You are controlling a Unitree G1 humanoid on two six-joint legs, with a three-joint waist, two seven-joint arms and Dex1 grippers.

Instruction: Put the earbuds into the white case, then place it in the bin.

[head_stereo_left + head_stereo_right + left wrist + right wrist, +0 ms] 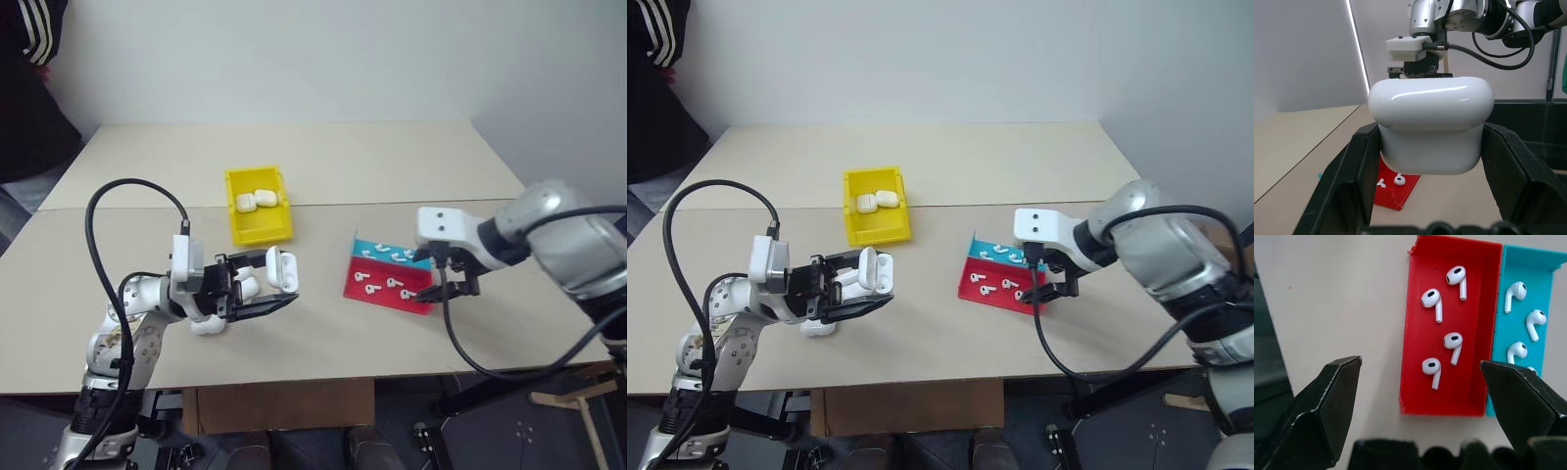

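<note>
Yellow bin (259,219) sits mid-table with two white cases inside (255,201), at its far end. Red and blue tray (1449,333) lies to the right: four earbuds (1431,298) in the red half, more in the blue half, the blue edge cut off in the right wrist view. Left gripper (266,285) has its fingers (1352,181) clamped on the white case (1431,122), lid open, held above the table (392,157) near its front edge. Another white object (206,326) lies on the table under the left gripper, mostly hidden. Right gripper (1420,377) hangs over the tray, fingers spread wide, holding nothing. A person's dark sleeve (34,39) shows at the far left corner.
</note>
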